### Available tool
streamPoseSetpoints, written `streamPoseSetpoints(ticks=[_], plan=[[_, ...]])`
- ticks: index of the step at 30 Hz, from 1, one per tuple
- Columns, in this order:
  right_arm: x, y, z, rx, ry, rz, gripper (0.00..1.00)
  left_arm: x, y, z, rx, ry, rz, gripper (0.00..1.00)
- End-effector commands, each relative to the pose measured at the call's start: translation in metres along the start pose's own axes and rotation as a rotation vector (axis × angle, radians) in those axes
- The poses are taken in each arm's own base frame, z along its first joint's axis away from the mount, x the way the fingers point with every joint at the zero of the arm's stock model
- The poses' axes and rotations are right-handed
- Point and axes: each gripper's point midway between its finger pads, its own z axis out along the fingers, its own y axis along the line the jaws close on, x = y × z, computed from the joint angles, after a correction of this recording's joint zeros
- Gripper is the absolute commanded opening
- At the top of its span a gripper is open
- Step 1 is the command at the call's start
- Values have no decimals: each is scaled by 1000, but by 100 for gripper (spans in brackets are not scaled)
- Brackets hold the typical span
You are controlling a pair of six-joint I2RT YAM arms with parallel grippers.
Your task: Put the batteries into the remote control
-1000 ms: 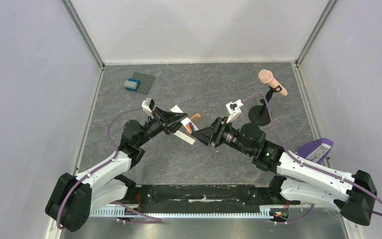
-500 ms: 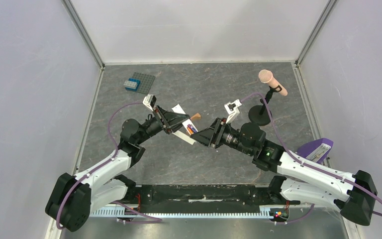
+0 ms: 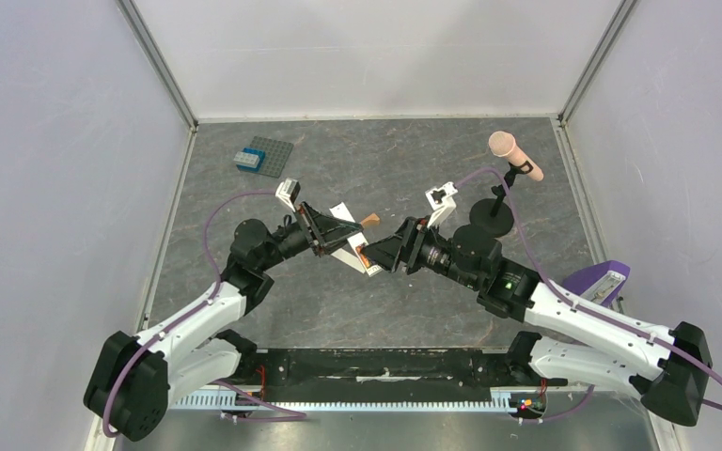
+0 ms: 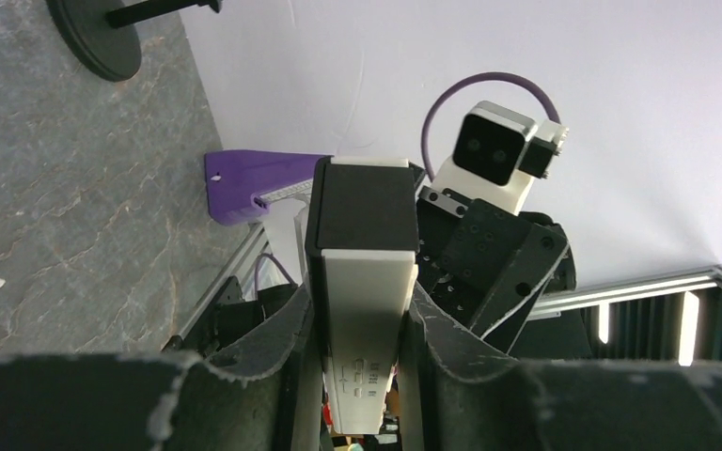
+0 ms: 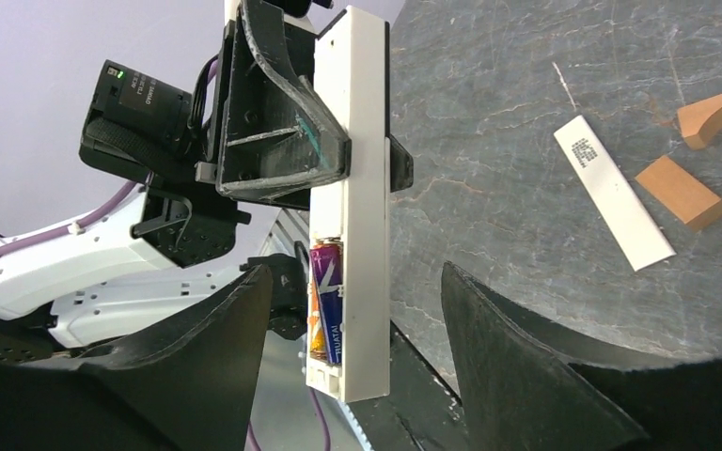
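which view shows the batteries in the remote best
Right wrist: both batteries lie side by side in the remote control's open recess. Top external shows only a speck of colour there; left wrist sees the remote's other face, with no battery clearly visible.

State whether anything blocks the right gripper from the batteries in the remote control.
Nothing visible does. The batteries lie exposed in the remote control, held by the left gripper; the right gripper faces them, jaws open.

The remote (image 5: 353, 188) is cream-white. Its batteries (image 5: 327, 301) are orange-red and dark blue. The table (image 5: 526, 94) is grey with pale veins. The blocks (image 5: 682, 191) are orange-brown, the brick (image 3: 247, 160) blue, the plate (image 3: 268, 153) grey.
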Motion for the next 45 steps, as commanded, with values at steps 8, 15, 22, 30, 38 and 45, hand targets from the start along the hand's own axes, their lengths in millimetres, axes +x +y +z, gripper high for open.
streamPoseSetpoints(ticks=[8, 15, 22, 30, 38, 45], plan=[[-10, -8, 17, 98, 76, -262, 58, -2, 11, 5, -106, 29, 89, 2], [15, -25, 24, 107, 193, -342, 49, -6, 28, 6, -195, 28, 134, 2], [19, -67, 27, 254, 172, -340, 41, -12, 60, 7, -335, 45, 168, 2], [14, -107, 31, 363, 93, -303, 39, -27, 105, 13, -498, 55, 224, 2], [22, -162, 25, 520, 71, -295, 42, -51, 159, 17, -730, 78, 385, 2], [45, -190, 13, 571, 85, -244, 45, -50, 169, 37, -851, 124, 584, 2]])
